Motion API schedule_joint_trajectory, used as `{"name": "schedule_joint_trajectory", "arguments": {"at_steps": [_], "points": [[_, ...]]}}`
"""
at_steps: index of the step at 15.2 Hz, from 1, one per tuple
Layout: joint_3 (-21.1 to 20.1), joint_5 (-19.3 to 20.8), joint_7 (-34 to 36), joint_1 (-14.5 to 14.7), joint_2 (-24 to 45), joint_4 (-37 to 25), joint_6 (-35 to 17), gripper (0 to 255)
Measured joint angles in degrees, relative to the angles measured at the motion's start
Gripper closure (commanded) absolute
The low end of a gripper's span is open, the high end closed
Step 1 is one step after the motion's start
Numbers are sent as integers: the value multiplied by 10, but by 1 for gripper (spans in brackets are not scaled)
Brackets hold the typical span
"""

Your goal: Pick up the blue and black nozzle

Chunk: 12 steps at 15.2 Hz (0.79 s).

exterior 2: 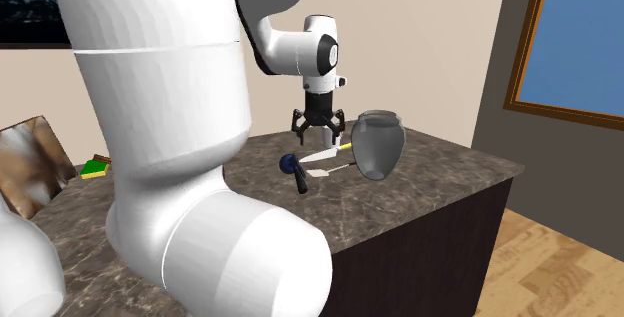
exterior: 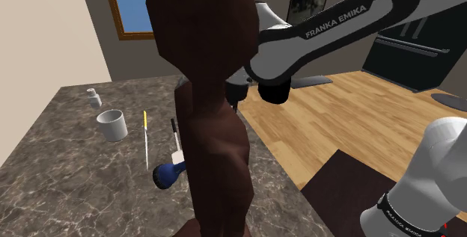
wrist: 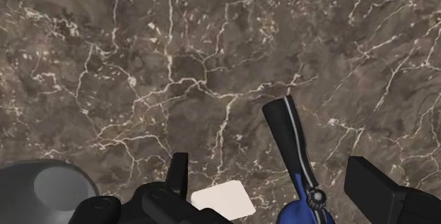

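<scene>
The nozzle [exterior 2: 294, 169] lies on the dark marble counter [exterior 2: 420, 180], with a blue rounded body and a long black stem. From the shoulder it appears as a blue bulb [exterior: 165, 174] beside a tall brown shape. My gripper [exterior 2: 319, 131] hangs open a little above the counter, just beyond the nozzle. Through the wrist camera the nozzle [wrist: 291, 141] lies between the spread fingers [wrist: 373, 182], closer to one of them, and neither touches it. My gripper [wrist: 272, 167] holds nothing.
A grey vase [exterior 2: 378, 143] stands close to the gripper. A white flat-bladed tool [exterior 2: 322, 154], a thin white and yellow stick [exterior: 145, 139], a white cup [exterior: 112, 125] and a small shaker [exterior: 93, 98] share the counter. A tall dark brown shape [exterior: 213, 108] blocks the shoulder view's middle.
</scene>
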<state>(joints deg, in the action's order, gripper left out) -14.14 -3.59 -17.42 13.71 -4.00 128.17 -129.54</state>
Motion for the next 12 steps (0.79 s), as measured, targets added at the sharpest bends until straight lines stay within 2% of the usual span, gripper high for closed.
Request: {"name": "schedule_joint_trajectory", "arguments": {"at_steps": [8, 12], "points": [[-35, 36, -14, 39, 136, -94, -49, 0], [-42, 51, -16, 53, 179, -118, -68, 0]]}}
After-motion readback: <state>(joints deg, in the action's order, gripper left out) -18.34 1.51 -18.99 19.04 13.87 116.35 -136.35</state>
